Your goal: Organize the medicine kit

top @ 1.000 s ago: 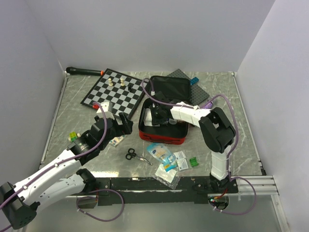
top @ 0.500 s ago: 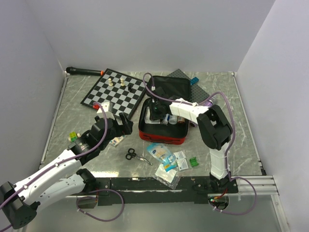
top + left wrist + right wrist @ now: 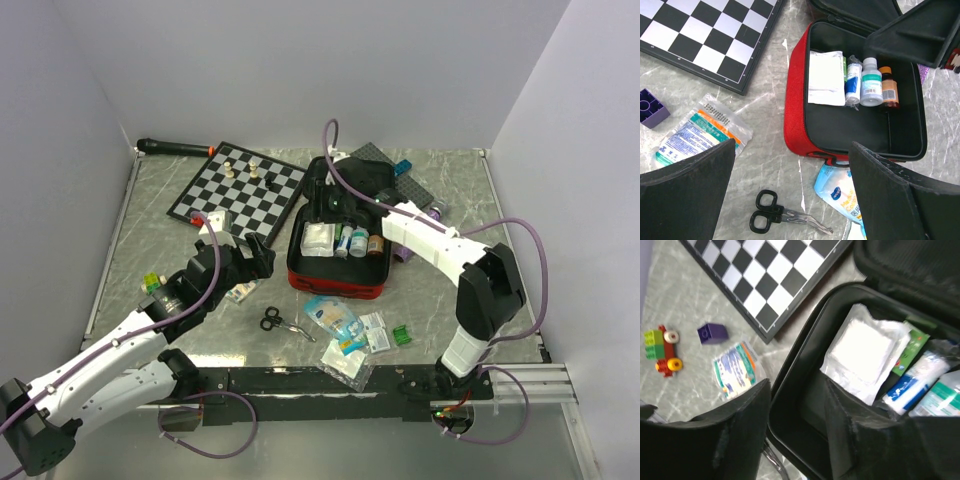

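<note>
The medicine kit (image 3: 336, 281) lies open at the centre of the top view, with gauze (image 3: 826, 77) and bottles (image 3: 871, 82) inside (lined along its upper wall). The right gripper (image 3: 796, 390) hangs over it, jaws apart and empty. The left gripper (image 3: 792, 150) gapes wide to its lower left, holding nothing.

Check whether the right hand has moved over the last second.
Yes. The right hand has shifted away from the red front wall of the medicine kit, toward its open lid at the far side.
</note>
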You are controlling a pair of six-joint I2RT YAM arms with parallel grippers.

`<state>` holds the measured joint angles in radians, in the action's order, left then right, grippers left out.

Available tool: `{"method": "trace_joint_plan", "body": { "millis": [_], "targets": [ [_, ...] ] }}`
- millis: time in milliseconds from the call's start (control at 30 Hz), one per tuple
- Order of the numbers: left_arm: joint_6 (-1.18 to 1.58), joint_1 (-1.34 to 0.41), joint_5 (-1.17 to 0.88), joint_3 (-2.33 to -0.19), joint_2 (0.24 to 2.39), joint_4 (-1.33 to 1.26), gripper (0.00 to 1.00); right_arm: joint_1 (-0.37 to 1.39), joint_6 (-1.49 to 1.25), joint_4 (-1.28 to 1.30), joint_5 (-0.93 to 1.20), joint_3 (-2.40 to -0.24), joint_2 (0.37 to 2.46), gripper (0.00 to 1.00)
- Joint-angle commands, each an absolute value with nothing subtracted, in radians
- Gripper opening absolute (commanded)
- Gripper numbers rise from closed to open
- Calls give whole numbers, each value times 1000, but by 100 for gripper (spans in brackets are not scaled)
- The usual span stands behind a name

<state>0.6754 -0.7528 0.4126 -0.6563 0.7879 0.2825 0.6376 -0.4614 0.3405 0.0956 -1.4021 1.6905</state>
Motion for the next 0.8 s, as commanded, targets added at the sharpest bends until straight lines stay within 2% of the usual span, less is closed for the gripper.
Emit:
{"method": "trace_joint_plan", "body": {
  "millis": [0,100,200,467,767],
  "targets": [
    [701,-749,399,-658,773,264,99,586,-454,365,38,-1384,1732,45],
    [706,-750,396,-650,769,264,99,571,-448,377,15,-1374,1781,35],
    [704,-749,399,-649,772,264,99,569,-442,391,2,-1393,1830,30],
    [696,-749,405,-655,784,268,99,571,-433,377,40,-1450,1939,25],
    [700,-749,405,-650,795,270,99,591,-431,394,94,-1520,2034,25]
  ]
}}
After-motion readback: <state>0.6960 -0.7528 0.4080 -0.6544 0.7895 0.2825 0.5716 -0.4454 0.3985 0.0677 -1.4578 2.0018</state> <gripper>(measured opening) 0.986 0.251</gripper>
